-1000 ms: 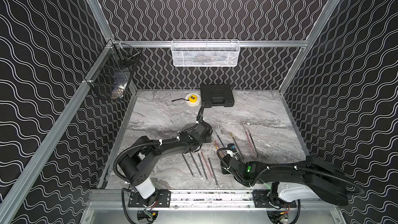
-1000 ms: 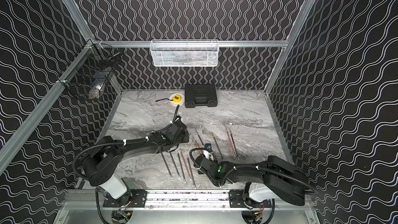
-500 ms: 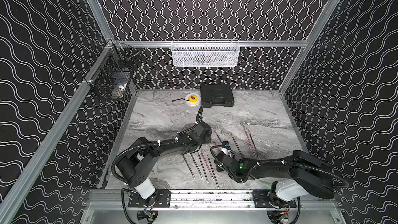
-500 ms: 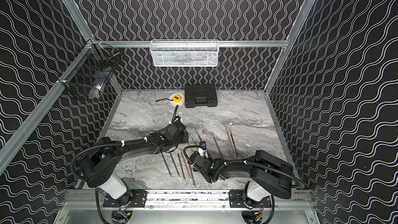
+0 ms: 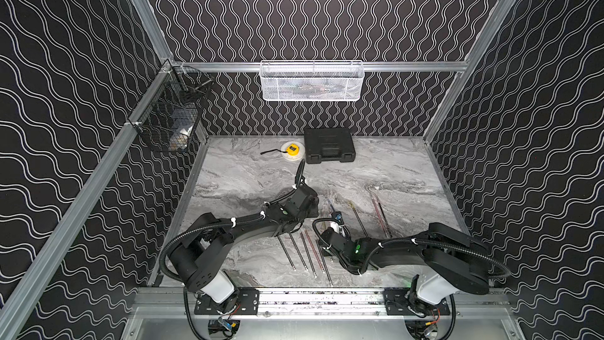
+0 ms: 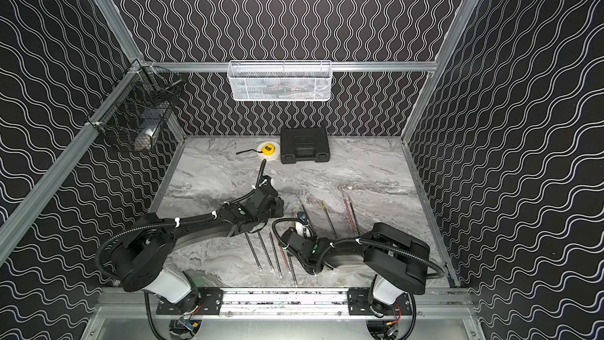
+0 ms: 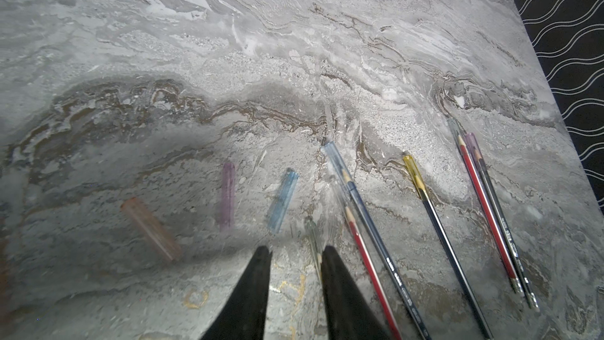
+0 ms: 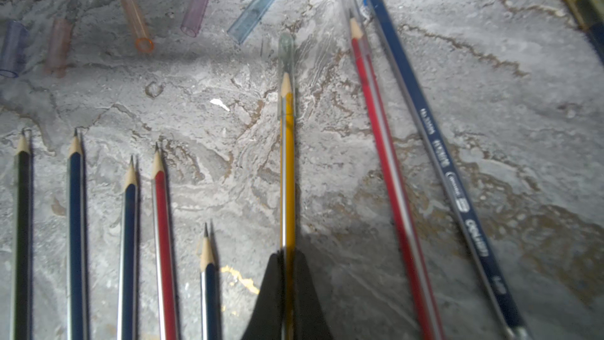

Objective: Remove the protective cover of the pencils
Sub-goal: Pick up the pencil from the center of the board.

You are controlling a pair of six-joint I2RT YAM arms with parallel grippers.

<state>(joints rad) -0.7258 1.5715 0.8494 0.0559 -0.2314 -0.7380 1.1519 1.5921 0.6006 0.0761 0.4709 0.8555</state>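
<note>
The right gripper (image 8: 287,255) pinches the yellow pencil (image 8: 287,158) mid-frame, the left gripper (image 7: 295,251) gapes empty; a stuck clear cap (image 8: 286,60) could pull it loose.

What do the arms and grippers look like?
The left arm and right arm are matte black on white base joints, each with ribbed black conduit, white zip ties and a green light. The left gripper and right gripper have plain black tapered fingers.
</note>
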